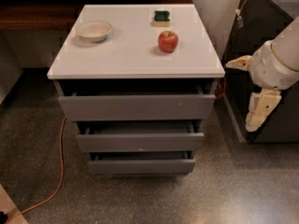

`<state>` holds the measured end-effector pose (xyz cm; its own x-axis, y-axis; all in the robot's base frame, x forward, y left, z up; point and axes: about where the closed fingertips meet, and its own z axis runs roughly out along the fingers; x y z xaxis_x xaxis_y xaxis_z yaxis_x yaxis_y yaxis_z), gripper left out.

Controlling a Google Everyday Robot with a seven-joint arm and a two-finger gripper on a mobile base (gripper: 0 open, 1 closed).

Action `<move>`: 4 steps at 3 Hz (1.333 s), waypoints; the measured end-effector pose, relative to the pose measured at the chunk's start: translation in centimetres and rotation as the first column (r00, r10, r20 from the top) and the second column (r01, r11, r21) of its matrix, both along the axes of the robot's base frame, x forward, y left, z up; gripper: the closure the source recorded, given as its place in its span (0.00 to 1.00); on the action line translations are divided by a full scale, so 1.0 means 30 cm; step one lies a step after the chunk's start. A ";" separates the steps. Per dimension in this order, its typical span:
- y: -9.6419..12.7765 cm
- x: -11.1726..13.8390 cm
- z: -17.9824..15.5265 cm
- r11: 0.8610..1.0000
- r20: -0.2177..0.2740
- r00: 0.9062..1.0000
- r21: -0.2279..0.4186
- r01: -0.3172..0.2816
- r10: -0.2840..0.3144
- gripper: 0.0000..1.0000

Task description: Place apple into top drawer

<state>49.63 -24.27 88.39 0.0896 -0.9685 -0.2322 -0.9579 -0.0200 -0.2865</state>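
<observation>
The apple (pixel 167 41), small, round and red, sits on the white cabinet top (pixel 131 55), right of centre. The top drawer (pixel 135 107) is the widest grey front just under the top; it is pulled out a little, with a dark gap above it. My gripper (pixel 250 88) hangs at the right of the cabinet, beside the top drawer's right end and above the level of the cabinet top. Its cream fingers (pixel 259 111) are spread apart and hold nothing.
A beige bowl (pixel 94 30) sits at the top's left and a green-and-yellow sponge (pixel 162 17) at the back. Two narrower grey drawers (pixel 140 142) lie below, slightly open. An orange cable (pixel 60 171) runs over the floor at left. A dark cabinet (pixel 261 41) stands behind my arm.
</observation>
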 end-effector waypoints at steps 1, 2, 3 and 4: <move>0.019 0.047 -0.056 0.998 0.034 0.998 0.013 -0.060 0.060 0.00; 0.019 0.047 -0.056 0.998 0.034 0.998 0.013 -0.061 0.060 0.00; 0.003 0.060 -0.084 0.998 0.062 0.996 -0.019 -0.067 0.068 0.00; 0.011 0.104 -0.159 0.994 0.087 0.990 -0.041 -0.105 0.108 0.00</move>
<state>52.74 -23.94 83.63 0.2117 -0.9600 -0.1834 -0.9206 -0.1328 -0.3673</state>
